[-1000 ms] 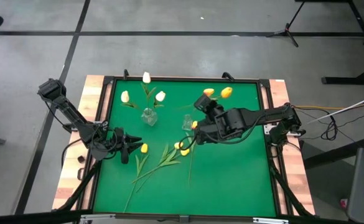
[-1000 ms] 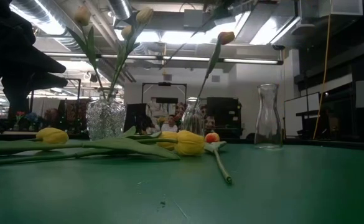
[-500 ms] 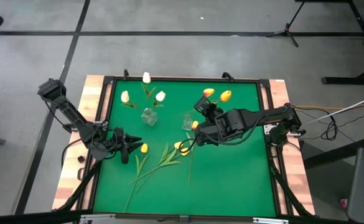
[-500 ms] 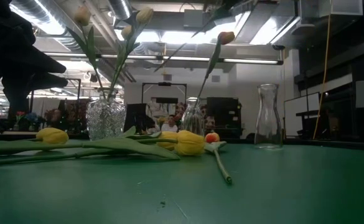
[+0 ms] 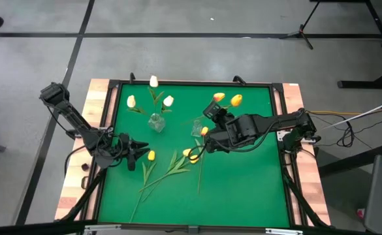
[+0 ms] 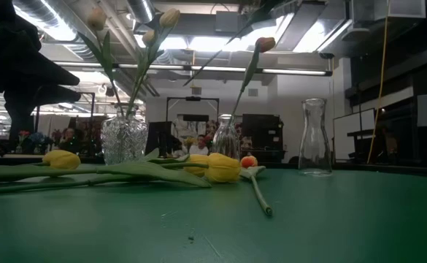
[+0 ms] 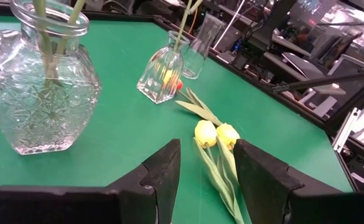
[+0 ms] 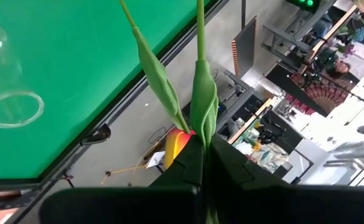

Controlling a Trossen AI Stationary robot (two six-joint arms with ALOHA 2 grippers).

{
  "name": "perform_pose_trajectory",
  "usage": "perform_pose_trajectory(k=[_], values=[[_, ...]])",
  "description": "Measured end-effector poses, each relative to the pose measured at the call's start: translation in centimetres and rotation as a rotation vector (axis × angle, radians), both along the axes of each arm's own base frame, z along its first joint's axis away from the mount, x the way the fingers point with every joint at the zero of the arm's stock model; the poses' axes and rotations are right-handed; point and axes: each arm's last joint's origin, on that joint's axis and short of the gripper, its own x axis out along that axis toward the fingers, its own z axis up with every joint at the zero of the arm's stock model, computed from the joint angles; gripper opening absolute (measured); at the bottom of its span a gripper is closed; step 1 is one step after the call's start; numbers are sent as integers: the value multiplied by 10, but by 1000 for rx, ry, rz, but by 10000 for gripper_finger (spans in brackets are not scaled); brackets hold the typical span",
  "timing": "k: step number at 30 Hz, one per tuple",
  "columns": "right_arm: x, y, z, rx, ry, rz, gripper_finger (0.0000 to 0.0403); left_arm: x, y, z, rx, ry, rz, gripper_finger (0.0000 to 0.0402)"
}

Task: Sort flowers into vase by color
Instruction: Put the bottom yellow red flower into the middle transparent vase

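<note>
My right gripper [image 5: 211, 109] hangs high over the far middle of the table, shut on an orange-yellow tulip [image 8: 176, 147]. Beside it a small glass vase [image 5: 197, 127] holds one tulip [image 6: 264, 44]. A cut-glass vase [image 5: 156, 122] holds white tulips [image 5: 168, 100]. My left gripper [image 7: 206, 180] stands open and low at the table's left, next to a yellow tulip [image 5: 151, 155] that lies flat. Two more yellow tulips [image 7: 216, 134] and a small orange one [image 6: 249, 161] lie flat on the green mat. My right gripper pinches the tulip between its two shut fingers where stem and leaves meet, well away from the head [image 8: 197, 127]. The fingers slant downward. The stem [image 8: 200, 31] and leaves run on past the fingertips, and the whole flower is clear of the table.
An empty clear carafe [image 6: 314, 139] stands at the far right of the vases. Long stems and leaves [image 5: 171, 166] sprawl across the middle of the mat. A raised dark frame [image 5: 191, 83] rims the table. The near right of the mat is bare green.
</note>
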Motion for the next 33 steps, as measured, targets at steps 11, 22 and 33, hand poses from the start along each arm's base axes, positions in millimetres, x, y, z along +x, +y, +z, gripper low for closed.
perform_pose_trajectory(k=[11,22,33], values=[[0,0,0,-36,91,73,12,0,1,0,8,-6,21,147],[1,-3,-9,-114,246,157,12,0,1,0,18,-13,41,147],[-3,-16,0,-209,265,134,12,0,1,0,15,-13,40,148]])
